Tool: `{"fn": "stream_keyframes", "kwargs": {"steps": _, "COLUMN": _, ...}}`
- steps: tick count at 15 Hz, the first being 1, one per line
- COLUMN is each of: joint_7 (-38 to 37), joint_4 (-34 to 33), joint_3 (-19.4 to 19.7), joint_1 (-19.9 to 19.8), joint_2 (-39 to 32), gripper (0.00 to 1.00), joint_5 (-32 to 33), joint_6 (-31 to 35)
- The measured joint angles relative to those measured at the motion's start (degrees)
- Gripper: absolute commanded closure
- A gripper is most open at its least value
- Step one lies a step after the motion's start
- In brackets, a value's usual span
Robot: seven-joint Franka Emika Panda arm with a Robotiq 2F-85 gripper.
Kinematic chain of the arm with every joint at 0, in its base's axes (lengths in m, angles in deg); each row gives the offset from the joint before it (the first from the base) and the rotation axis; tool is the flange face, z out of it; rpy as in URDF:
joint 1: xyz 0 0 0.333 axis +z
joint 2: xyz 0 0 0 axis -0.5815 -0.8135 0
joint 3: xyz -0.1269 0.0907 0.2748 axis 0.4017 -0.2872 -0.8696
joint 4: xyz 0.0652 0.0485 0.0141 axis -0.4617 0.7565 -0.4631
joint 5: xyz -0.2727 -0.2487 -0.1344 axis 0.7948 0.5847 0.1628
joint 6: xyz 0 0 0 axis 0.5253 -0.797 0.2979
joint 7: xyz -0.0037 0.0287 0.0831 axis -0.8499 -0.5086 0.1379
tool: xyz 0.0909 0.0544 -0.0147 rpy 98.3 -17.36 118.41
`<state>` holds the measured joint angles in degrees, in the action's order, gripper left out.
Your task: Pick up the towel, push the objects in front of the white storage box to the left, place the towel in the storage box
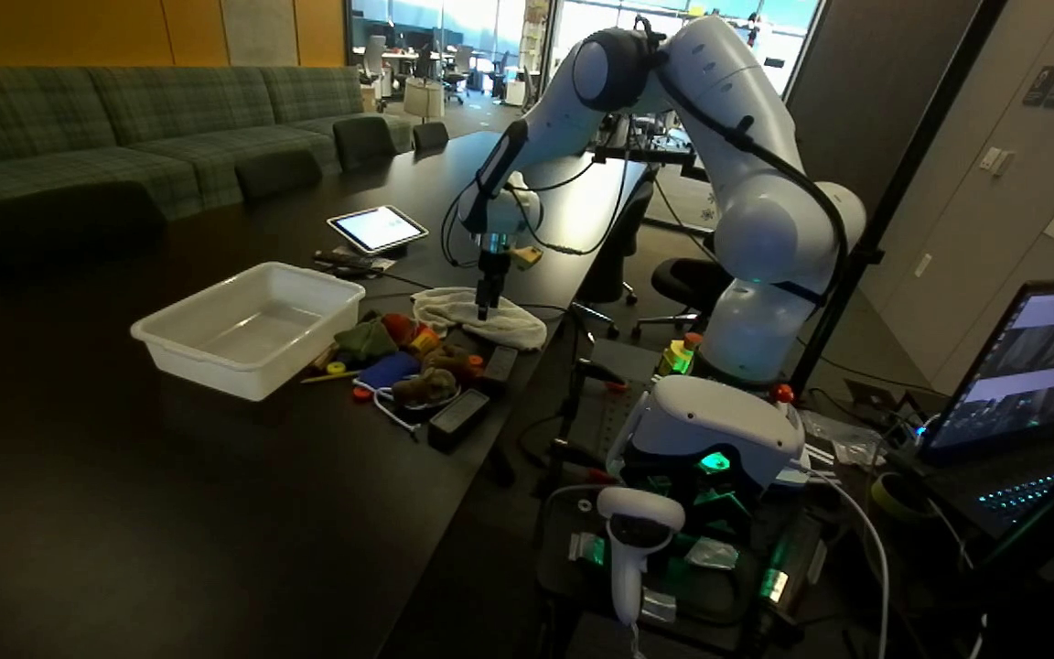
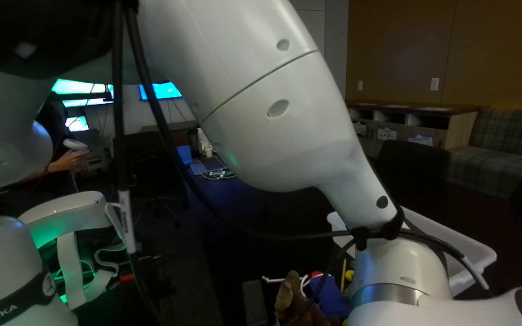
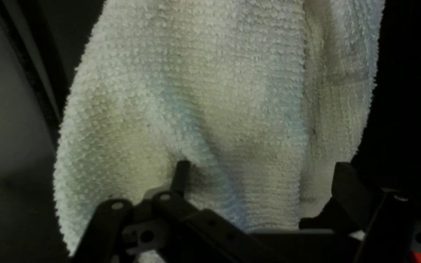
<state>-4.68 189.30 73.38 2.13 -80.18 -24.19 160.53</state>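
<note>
– starting closest, how many of each did you count?

– in an exterior view, one white controller [image 1: 631,555] showed low in the frame, right of centre, with one headset [image 1: 719,412] just above it. past those, at least two dark oblong blocks [image 1: 459,414] lay on the table [image 1: 262,531], beside the objects [image 1: 394,368].

– and how many objects?

– a jumble in blue, green, red, orange and brown, overlapping too much for a sure total, with one white cord [image 2: 274,280], seen in both exterior views. just left of them stood one white storage box [image 1: 207,352]; just above them in the frame, one towel [image 1: 516,324] with one gripper [image 3: 263,168] over it. farther up was one tablet [image 1: 379,229], its screen lit. farthest, toward the upper left, i got four dark chair backs [image 1: 280,174] and one plaid bench [image 1: 179,114].

– how did the towel look?

– off-white and rumpled, looped like terry cloth, with faint blue-green tints. in the wrist view a fold slanted through it. it lay on the table near the centre of the frame in an exterior view, right of the box, apart from it.

– which way did it point?

– there, its long axis slanted from upper left to lower right. in the wrist view it ran up and down the picture, off the top edge.

– and the gripper?

– its jaws stood wide apart, cloth showing between them. whether a tip touched the towel, i couldn't tell.
</note>
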Motion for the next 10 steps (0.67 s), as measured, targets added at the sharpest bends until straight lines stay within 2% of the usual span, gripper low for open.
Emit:
{"fn": "stream_keyframes", "kwargs": {"steps": 7, "joint_7": 0.0, "joint_4": -2.5, "joint_3": -0.1, "joint_1": 0.0, "joint_2": -4.2, "gripper": 0.00, "joint_5": 2.5, "joint_6": -1.3}}
{"fn": "stream_keyframes", "kwargs": {"steps": 8, "joint_7": -0.1, "joint_4": -2.8, "joint_3": -0.1, "joint_1": -0.1, "joint_2": -4.5, "gripper": 0.23, "joint_5": 2.5, "joint_6": -1.2}}
{"fn": "stream_keyframes", "kwargs": {"steps": 9, "joint_7": -0.1, "joint_4": -3.0, "joint_3": 0.0, "joint_1": -0.1, "joint_2": -4.7, "gripper": 0.25, "joint_5": 2.5, "joint_6": -1.2}}
{"fn": "stream_keyframes", "kwargs": {"steps": 10, "joint_7": -0.1, "joint_4": -3.1, "joint_3": 0.0, "joint_1": -0.1, "joint_2": -4.7, "gripper": 0.32, "joint_5": 2.5, "joint_6": -1.2}}
